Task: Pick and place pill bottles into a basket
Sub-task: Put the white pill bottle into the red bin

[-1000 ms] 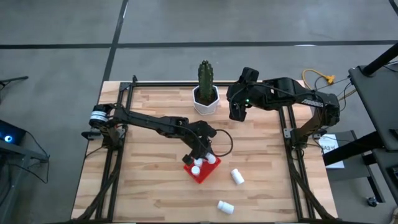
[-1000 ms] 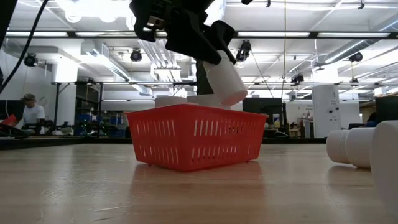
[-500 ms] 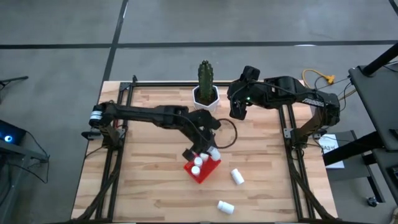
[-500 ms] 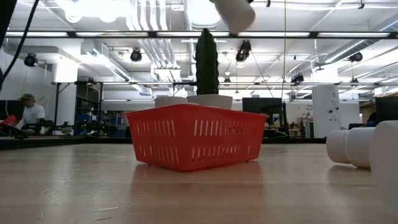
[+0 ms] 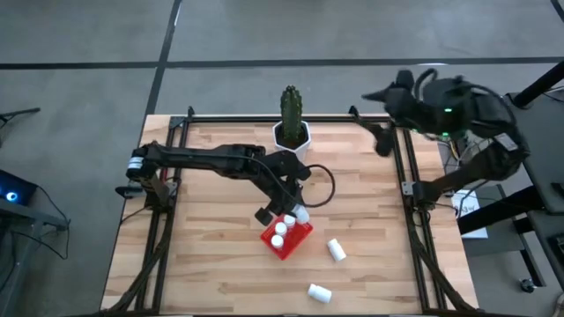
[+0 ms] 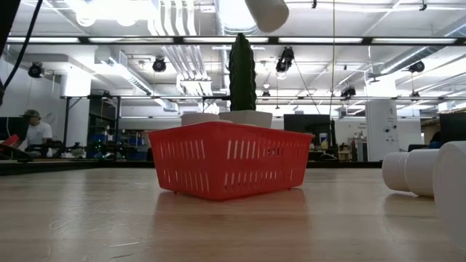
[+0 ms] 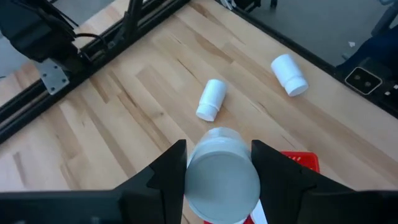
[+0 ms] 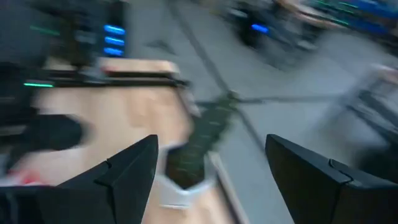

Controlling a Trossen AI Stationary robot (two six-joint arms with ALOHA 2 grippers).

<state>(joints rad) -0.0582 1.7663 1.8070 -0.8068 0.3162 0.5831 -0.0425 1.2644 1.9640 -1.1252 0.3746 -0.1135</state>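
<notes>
The red basket [image 5: 288, 240] sits at the table's middle, with white pill bottles [image 5: 279, 234] standing in it. My left gripper [image 5: 289, 211] is above the basket's far side, shut on another white pill bottle [image 7: 221, 176]. That bottle shows at the top of the low view [image 6: 267, 11], high over the basket [image 6: 229, 166]. Two more bottles lie on their sides on the wood [image 5: 336, 250] [image 5: 319, 292]. My right gripper [image 5: 383, 143] is open and empty at the table's far right edge. My left gripper pinches the bottle between its two fingers [image 7: 169, 169], one on each side of the round body [image 7: 205, 155]. The fingers slant down from above. The bottle is lifted clear above the basket and tilted, one flat end toward the wrist camera.
A white pot with a green cactus [image 5: 291, 130] stands at the table's far middle, behind the basket. Black frame rails [image 5: 407, 189] run along the table's left, right and far edges. The two loose bottles lie near the right of the basket [image 7: 211, 99] [image 7: 289, 74].
My left gripper has risen from just over the basket, carrying the bottle almost out of the top of the low view. My right arm has swung away from beside the cactus pot toward the table's far right edge.
</notes>
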